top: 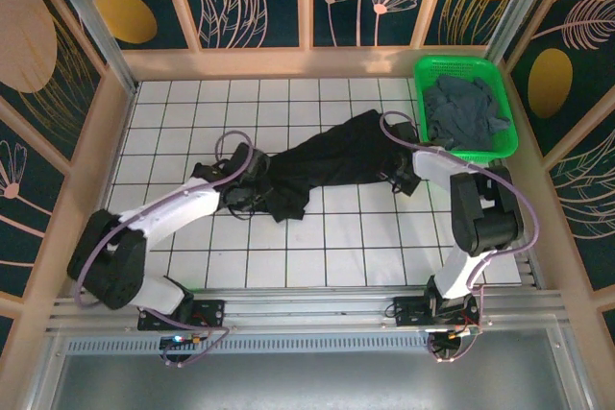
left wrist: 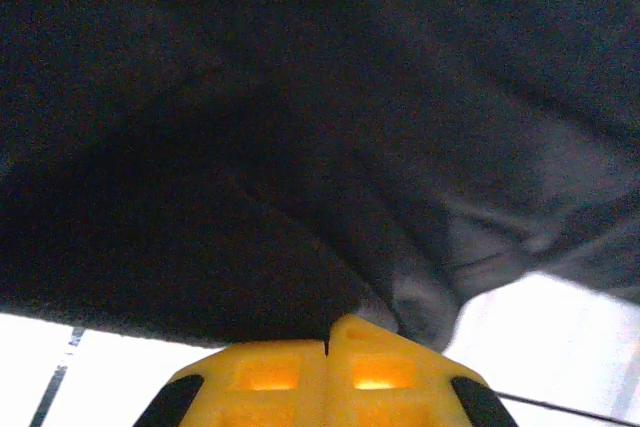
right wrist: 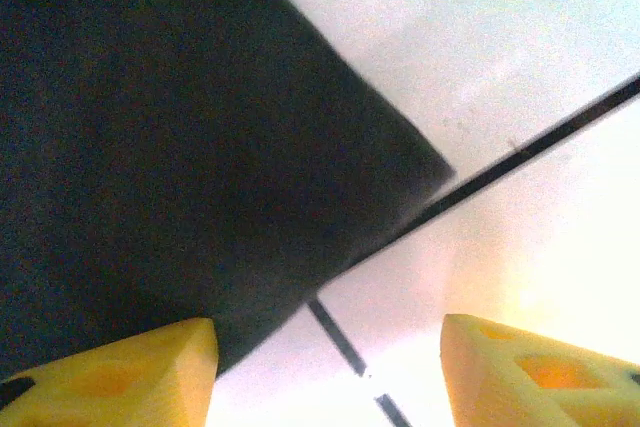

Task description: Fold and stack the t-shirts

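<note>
Black tee (top: pixel 327 165) | L claw (left wrist: pixel 328 335) pinched shut on it | R claw (right wrist: pixel 325 377) open over its edge

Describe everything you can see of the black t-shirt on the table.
The black t-shirt is soft, matte cloth, unfolded and crumpled into a long band across the white tiled table. The left tool is shut on its left end. The right tool stands open over its right edge, one finger above the cloth.
</note>
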